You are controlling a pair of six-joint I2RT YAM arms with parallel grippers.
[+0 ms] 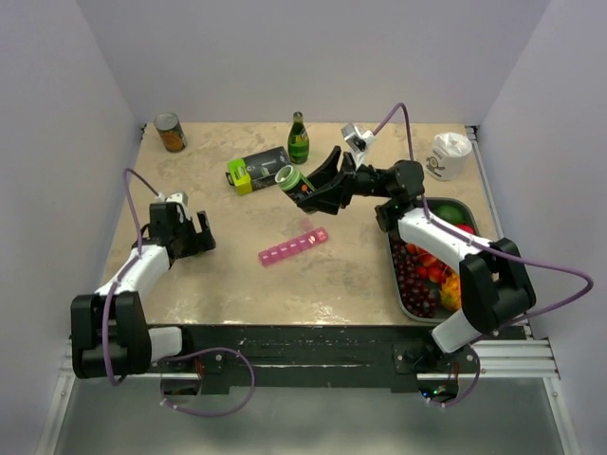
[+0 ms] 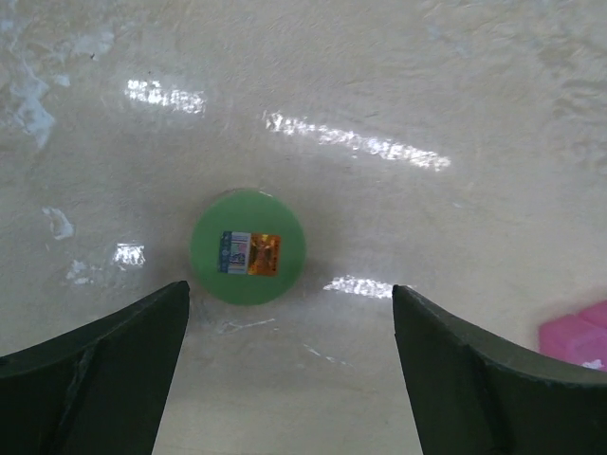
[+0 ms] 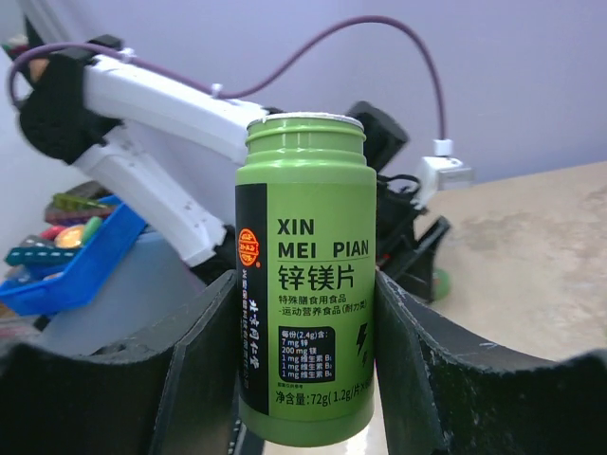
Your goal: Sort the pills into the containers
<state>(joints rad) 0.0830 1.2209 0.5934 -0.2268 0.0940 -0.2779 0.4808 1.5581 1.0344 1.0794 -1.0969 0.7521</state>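
My right gripper [image 1: 318, 187] is shut on a green pill bottle [image 1: 292, 178], held in the air roughly upright, mouth up, with no cap on it. In the right wrist view the bottle [image 3: 303, 284] stands between my two fingers [image 3: 204, 322]. The pink pill-organiser strip [image 1: 294, 245] lies on the table below and in front of the bottle. My left gripper [image 1: 194, 232] is open and empty at the left, its jaws wide [image 2: 289, 296] just short of the bottle's round green cap [image 2: 248, 246] lying flat on the table. An end of the organiser [image 2: 579, 336] shows at right.
A black-and-lime box [image 1: 258, 169], a green glass bottle [image 1: 299, 138] and a can [image 1: 170, 132] stand at the back. A white cup [image 1: 448, 154] is at back right. A grey tray of fruit [image 1: 396, 275] lies along the right edge under the right arm.
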